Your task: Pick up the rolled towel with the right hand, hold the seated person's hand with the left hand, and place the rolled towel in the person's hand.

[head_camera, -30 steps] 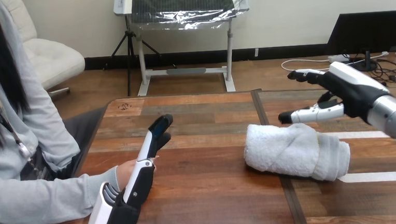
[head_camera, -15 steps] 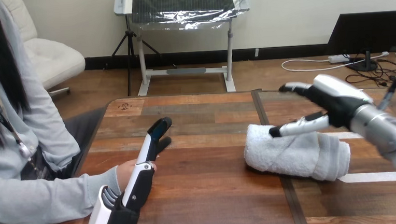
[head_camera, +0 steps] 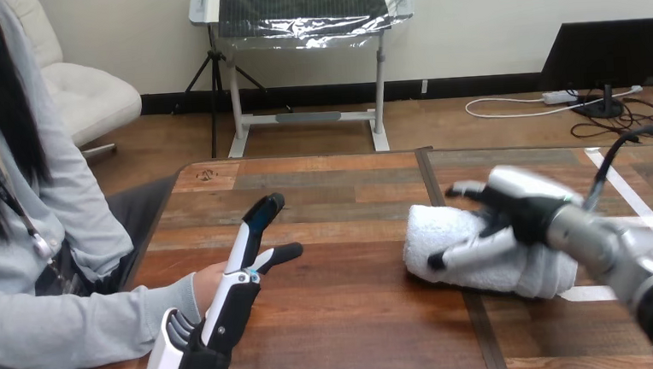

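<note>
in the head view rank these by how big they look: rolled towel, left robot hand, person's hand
1. rolled towel
2. left robot hand, though nearness to the camera enlarges it
3. person's hand, mostly hidden behind it

No readable text, label, number or sign was seen on the desk (head_camera: 357,319), rolled towel (head_camera: 446,233), left hand (head_camera: 227,302) or right hand (head_camera: 513,212).

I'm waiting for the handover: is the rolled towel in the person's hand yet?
No, the rolled towel lies on the table under the robot's right hand, apart from the person's hand.
</note>
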### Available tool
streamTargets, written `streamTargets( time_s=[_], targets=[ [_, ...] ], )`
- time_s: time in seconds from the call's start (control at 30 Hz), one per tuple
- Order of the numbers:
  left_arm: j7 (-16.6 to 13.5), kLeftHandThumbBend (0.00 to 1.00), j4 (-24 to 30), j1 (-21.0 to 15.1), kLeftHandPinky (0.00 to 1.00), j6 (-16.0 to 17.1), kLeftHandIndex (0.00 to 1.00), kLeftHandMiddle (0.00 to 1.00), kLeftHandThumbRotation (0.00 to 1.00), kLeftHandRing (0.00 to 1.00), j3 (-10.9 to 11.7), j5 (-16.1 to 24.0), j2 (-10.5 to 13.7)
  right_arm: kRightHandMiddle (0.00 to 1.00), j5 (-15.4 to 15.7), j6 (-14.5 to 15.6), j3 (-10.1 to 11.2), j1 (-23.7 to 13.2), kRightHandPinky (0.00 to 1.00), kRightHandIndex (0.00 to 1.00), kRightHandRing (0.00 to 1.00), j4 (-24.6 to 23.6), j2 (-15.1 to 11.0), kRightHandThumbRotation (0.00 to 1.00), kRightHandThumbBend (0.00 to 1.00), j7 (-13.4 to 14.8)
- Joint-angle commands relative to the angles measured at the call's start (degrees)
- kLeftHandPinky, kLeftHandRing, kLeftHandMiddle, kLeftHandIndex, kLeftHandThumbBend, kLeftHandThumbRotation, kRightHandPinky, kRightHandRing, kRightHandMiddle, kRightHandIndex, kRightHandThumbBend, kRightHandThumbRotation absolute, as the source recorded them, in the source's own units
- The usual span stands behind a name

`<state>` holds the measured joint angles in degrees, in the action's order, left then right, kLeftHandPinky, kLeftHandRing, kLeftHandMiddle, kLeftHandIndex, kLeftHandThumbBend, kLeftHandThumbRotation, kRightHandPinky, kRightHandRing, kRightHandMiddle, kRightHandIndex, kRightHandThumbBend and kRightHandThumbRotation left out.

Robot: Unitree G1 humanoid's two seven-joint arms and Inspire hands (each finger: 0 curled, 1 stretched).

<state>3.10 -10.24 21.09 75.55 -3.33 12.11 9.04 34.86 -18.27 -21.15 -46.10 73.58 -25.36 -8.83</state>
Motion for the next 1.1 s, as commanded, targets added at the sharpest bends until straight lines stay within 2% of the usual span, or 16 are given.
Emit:
streamTargets(
  time_s=[0.0, 0.4, 0.77, 0.83, 0.87, 0.9, 1.03, 1.07],
  targets=[
    [0.0, 1.00, 3.1, -0.9, 0.84, -0.2, 1.00, 1.00, 0.81, 1.00, 0.1, 0.0, -0.1, 0.98, 0.8, 1.6, -1.3, -3.0, 0.98, 0.96, 1.00, 2.4, 2.1, 0.65, 0.99, 1.1],
    [-0.1, 1.00, 3.9, 0.5, 0.86, -0.2, 1.00, 1.00, 0.78, 1.00, 0.1, -0.2, -0.2, 0.99, 2.4, 5.1, -3.5, 0.3, 1.00, 0.99, 1.00, 4.6, 5.2, 0.69, 1.00, -2.0],
    [0.1, 1.00, 5.9, 2.1, 0.91, -1.3, 1.00, 1.00, 0.78, 0.99, 0.4, -0.2, 0.0, 0.99, 4.5, 5.8, -6.1, 2.9, 1.00, 1.00, 1.00, 5.3, 6.1, 0.70, 1.00, -2.9],
    [0.1, 1.00, 6.5, 2.5, 0.93, -1.9, 1.00, 1.00, 0.78, 0.99, 0.7, 0.0, 0.0, 0.95, 4.1, 6.6, -5.7, 3.4, 0.94, 1.00, 0.97, 5.5, 6.4, 0.69, 1.00, -2.6],
    [0.1, 1.00, 6.8, 2.8, 0.93, -2.2, 1.00, 1.00, 0.78, 0.98, 0.7, 0.0, 0.1, 0.89, 3.7, 7.0, -5.3, 3.6, 0.84, 1.00, 0.89, 5.5, 6.6, 0.65, 1.00, -2.5],
    [0.1, 1.00, 7.0, 2.9, 0.94, -2.3, 1.00, 1.00, 0.78, 0.98, 0.7, 0.0, 0.1, 0.87, 3.4, 7.2, -5.0, 3.8, 0.80, 1.00, 0.87, 5.5, 6.7, 0.63, 1.00, -2.5],
    [0.1, 1.00, 6.9, 3.0, 0.94, -2.1, 1.00, 1.00, 0.78, 0.98, 0.2, -0.9, 0.6, 0.83, 2.6, 9.1, -4.1, 4.5, 0.71, 0.98, 0.81, 5.5, 7.4, 0.53, 1.00, -0.2],
    [0.1, 1.00, 6.9, 3.1, 0.95, -2.0, 1.00, 1.00, 0.78, 0.99, 0.1, -1.0, 0.8, 0.83, 2.5, 9.4, -4.0, 4.6, 0.70, 0.97, 0.80, 5.5, 7.5, 0.48, 0.99, 0.5]
  ],
)
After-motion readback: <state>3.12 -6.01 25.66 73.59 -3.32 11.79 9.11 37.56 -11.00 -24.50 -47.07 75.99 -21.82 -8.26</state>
